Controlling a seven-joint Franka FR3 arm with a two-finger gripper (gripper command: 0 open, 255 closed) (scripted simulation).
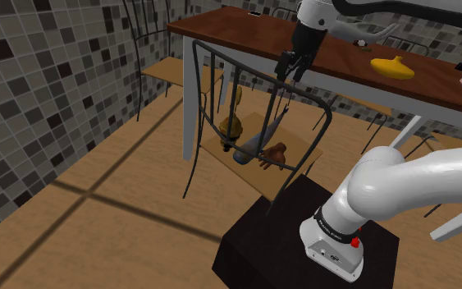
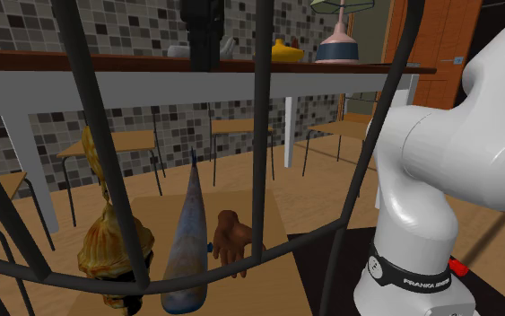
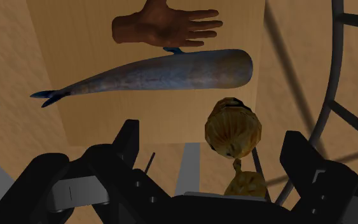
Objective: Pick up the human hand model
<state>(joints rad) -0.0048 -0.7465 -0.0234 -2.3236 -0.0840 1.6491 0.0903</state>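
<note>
- The gripper is hanging well above the chair seat, its jaws standing spread apart and pinching nothing.
- The brown hand model is lying flat on the seat, far ahead of the jaws and not between them.
- A grey whale figure is stretching across between the jaws and the hand model, with one fin seeming to touch the hand's near edge.
- A golden figurine is standing closest, just ahead of the jaw gap.
- The model is looking like one rigid, light piece. Its smooth skin is probably making it a little slippery, and its thin digits are likely its weakest part.
- The thick palm is offering the best hold, with the jaws closing across its two side edges. The whale is crowding the near edge, so the wrist stub may be the easier place.
</note>
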